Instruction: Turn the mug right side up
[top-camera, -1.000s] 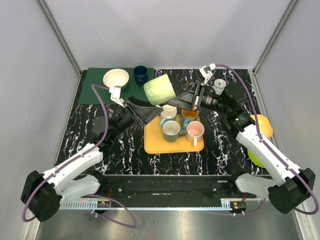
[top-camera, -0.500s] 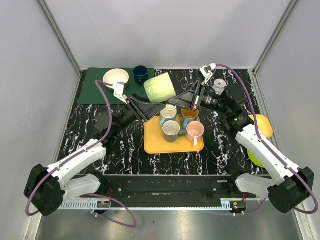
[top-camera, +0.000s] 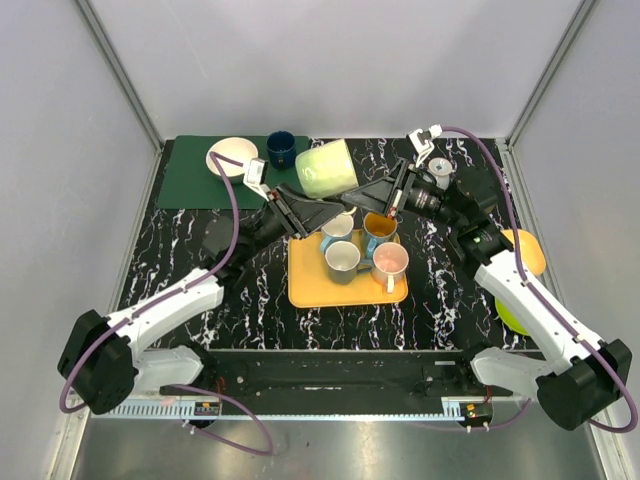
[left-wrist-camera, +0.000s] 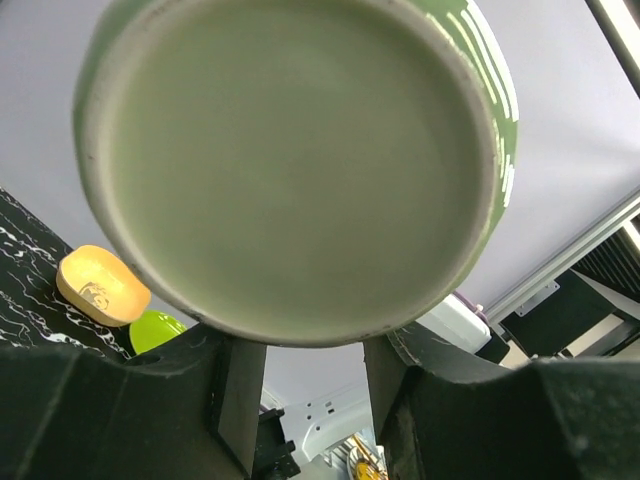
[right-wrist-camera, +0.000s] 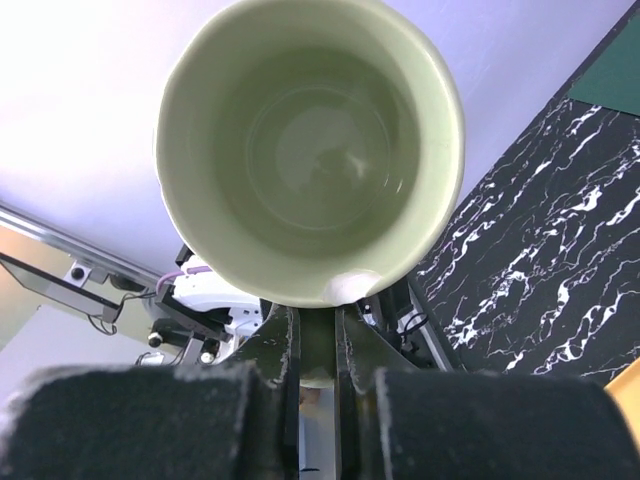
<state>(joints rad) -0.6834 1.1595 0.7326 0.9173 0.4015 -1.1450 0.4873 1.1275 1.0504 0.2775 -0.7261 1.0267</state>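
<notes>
A pale green mug (top-camera: 325, 168) hangs in the air on its side above the table's back middle. Its base (left-wrist-camera: 290, 170) fills the left wrist view, and its open mouth (right-wrist-camera: 305, 150) faces the right wrist camera. My right gripper (top-camera: 352, 200) is shut on the mug's handle (right-wrist-camera: 318, 345), which is pinched between its fingers under the rim. My left gripper (top-camera: 338, 208) reaches in from the left, just under the mug's base. Its jaws (left-wrist-camera: 313, 400) stand part-way apart, and only background shows in the gap between them.
An orange tray (top-camera: 300, 285) below holds several mugs. A white bowl (top-camera: 230, 156) and a dark blue cup (top-camera: 281, 149) sit on the green mat (top-camera: 185, 185). A small grey cup (top-camera: 438, 172), an orange bowl (top-camera: 528, 250) and a lime bowl (top-camera: 510, 318) lie to the right.
My left arm has swung right and up until its fingers sit under the mug's base, and its jaws have narrowed. The mug has shifted slightly up and right in the right gripper.
</notes>
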